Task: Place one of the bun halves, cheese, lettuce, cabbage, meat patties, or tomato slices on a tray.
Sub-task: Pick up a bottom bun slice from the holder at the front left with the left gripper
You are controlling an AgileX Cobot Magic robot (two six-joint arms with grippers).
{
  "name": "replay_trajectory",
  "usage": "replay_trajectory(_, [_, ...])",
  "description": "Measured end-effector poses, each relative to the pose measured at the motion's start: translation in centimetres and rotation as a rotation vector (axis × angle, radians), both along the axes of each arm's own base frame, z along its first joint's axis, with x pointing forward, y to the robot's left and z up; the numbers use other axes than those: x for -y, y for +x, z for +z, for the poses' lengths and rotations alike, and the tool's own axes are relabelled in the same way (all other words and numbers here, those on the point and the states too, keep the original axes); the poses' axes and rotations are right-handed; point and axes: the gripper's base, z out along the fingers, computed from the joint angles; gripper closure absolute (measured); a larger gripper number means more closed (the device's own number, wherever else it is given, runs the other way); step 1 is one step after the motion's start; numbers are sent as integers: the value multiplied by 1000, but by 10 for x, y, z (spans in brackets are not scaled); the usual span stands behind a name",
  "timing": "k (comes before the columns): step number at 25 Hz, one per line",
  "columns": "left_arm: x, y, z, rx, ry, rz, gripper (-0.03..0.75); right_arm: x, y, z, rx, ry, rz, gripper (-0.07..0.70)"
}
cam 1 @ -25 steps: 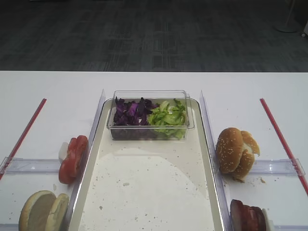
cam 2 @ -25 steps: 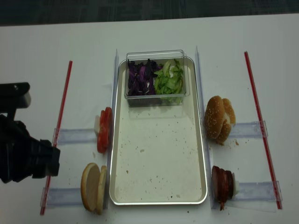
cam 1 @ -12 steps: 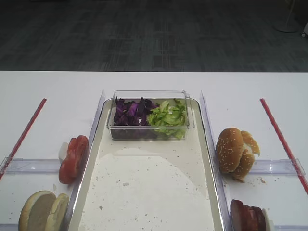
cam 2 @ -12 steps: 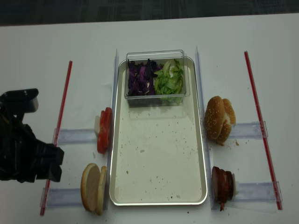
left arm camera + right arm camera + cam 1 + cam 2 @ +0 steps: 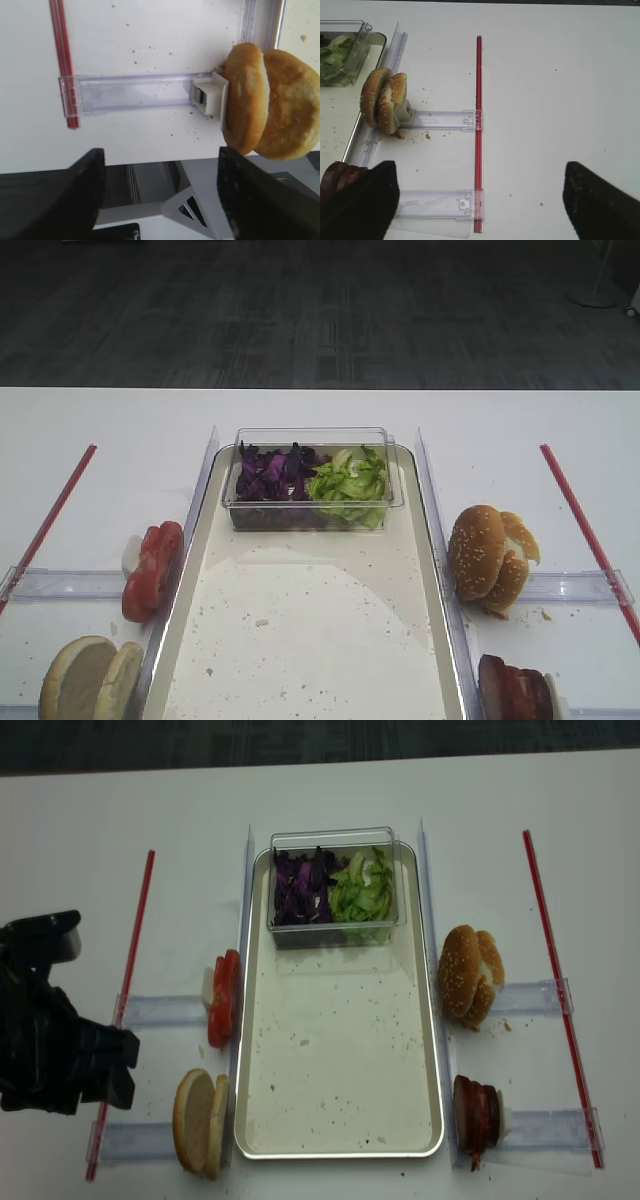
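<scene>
tray [image 5: 339, 1148]: one
clear tub [image 5: 335, 836]: one
bun halves [image 5: 200, 1122]: two
sesame buns [image 5: 468, 976]: two
red rods [image 5: 545, 934]: two

My work surface is a wide white table [image 5: 110, 420] under even, soft light. Beyond its far edge lies dark grey carpeted floor [image 5: 300, 310], with a pale round stand base [image 5: 600, 295] far right.

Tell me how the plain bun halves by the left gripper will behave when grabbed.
The bun halves stand on edge against a white holder, so one may tip when pulled. They look soft and bready, so probably light and squashable. Crumbs around suggest they shed. The left gripper is open.
</scene>
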Motion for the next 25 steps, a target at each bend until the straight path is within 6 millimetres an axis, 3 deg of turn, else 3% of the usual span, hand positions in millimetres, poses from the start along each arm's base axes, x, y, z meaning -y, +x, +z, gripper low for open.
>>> replay_trajectory(5, [12, -1, 0, -6, -3, -20, 277, 0, 0, 0, 0, 0, 0, -45])
replay_trajectory(25, [97, -25, 16, -1, -2, -74, 277, 0, 0, 0, 0, -3, 2, -45])
